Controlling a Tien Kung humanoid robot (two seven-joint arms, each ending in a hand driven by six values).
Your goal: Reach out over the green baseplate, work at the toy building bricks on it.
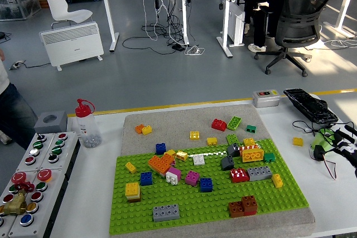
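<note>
Baseplate: green plastic, studded, low sheen. Bricks on it: hard moulded plastic, smooth faces, slight gloss, studs on top. Mat under the plate: grey, felt-like cloth, matt and a bit rough. Table: white, smooth, matt. Bottle: clear plastic body, shiny, with red plastic cap. Button box: pale grey casing, matt; its round buttons look glossy with bright metal rims. Keyboard: black plastic, dull. Right hand: black, matt shell with white patches; material unclear.
</note>
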